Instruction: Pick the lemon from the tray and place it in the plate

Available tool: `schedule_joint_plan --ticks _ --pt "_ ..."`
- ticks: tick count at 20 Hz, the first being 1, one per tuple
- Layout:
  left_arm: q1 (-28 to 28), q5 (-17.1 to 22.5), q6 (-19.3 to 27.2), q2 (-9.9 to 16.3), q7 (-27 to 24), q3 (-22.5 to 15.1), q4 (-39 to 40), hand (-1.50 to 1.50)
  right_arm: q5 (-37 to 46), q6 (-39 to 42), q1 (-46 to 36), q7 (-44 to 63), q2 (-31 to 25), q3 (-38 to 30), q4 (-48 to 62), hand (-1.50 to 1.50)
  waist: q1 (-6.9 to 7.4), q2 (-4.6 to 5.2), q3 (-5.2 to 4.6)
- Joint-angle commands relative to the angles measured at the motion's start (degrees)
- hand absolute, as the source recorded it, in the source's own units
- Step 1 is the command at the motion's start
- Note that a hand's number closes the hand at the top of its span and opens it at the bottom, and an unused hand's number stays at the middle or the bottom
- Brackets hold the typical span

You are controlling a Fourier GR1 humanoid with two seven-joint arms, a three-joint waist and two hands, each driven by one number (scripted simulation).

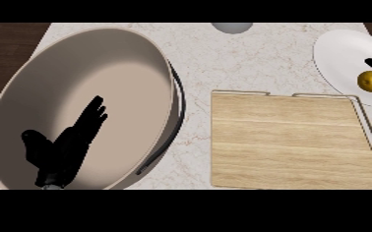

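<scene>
The yellow lemon shows at the view's right edge, over the white plate, partly cut off by the frame. A small black piece of my right hand shows just above the lemon; whether it holds the lemon is hidden. The wooden tray with its thin metal rim lies at the centre right with nothing on it. At the lower left, my left hand rests open with its fingers pointing up, in front of a big beige bowl.
The big beige bowl with a beige rim fills the left side of the marble counter. A grey round object peeks in at the top edge. Dark wood shows at the far upper left.
</scene>
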Motion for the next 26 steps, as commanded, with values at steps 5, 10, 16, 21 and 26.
schedule_joint_plan --ticks 5,10,16,21,26 --pt "-0.3 -0.5 0.3 -3.5 -3.1 0.0 9.6 0.00 -9.9 11.4 3.0 -10.3 -2.5 -8.5 3.1 -1.50 -2.12 0.17 -1.20" --pt "-1.2 -2.0 3.0 -4.9 0.7 -1.2 8.0 0.00 -11.3 23.5 6.0 -13.3 -5.6 -8.7 5.8 -1.50 -2.67 -0.33 -1.25" --pt "0.6 -2.7 1.9 -5.3 -2.6 -1.4 9.3 0.00 -11.1 30.1 12.3 -19.3 -5.0 -7.8 8.3 -1.50 -2.61 -0.45 -1.29" --pt "1.7 -2.0 0.2 -5.3 -3.8 -1.3 10.0 0.00 -9.2 27.9 14.9 -20.1 -4.3 -5.6 8.3 -1.50 -3.00 -0.88 -1.47" --pt "0.2 -3.2 1.9 -6.0 -2.1 -1.0 10.6 0.00 -8.6 28.0 17.3 -22.6 -3.0 -4.3 7.9 -1.50 -3.48 -0.96 -1.48"
